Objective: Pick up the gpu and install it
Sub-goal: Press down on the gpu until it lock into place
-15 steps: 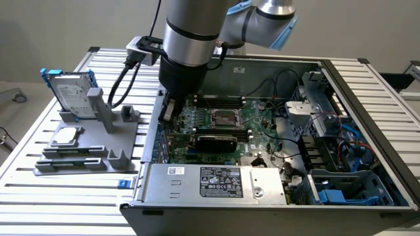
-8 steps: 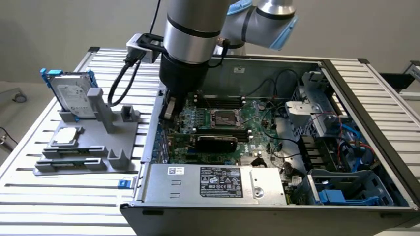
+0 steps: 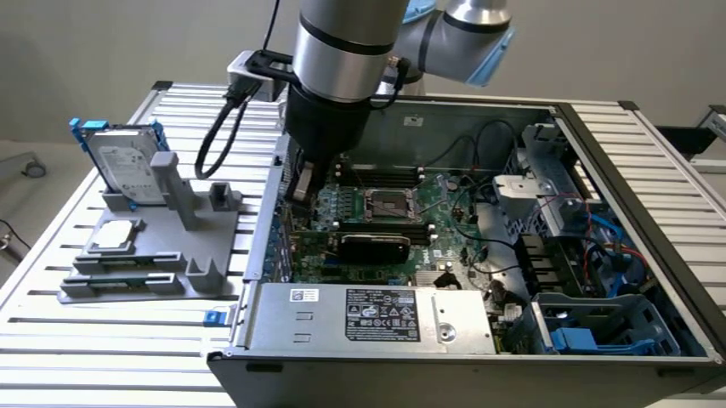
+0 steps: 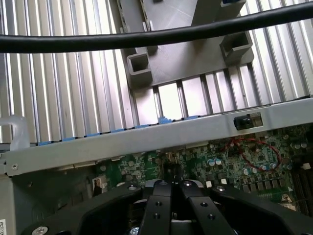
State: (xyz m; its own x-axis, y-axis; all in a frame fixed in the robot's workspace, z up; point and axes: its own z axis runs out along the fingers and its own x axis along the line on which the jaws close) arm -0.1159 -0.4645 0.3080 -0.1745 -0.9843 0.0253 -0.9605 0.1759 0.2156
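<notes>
The gpu [image 3: 375,247], a card with a black rounded cooler cover, stands on the green motherboard [image 3: 454,221] inside the open computer case, just in front of the processor socket [image 3: 389,204]. My gripper [image 3: 302,197] hangs inside the case close to its wall on the exterior view's left, a little behind and to the left of the gpu, apart from it. In the wrist view my gripper [image 4: 172,186] is shut, its two black fingers [image 4: 157,198] pressed together with nothing between them, above the motherboard [image 4: 234,152] and beside the case wall [image 4: 146,139].
A grey fixture [image 3: 148,276] on the slatted table holds a silver hard drive in a blue frame [image 3: 119,166] and a small silver processor chip [image 3: 117,236]. The power supply [image 3: 375,316] fills the left part of the case's front on the exterior view. A black cable [image 4: 146,36] crosses the wrist view.
</notes>
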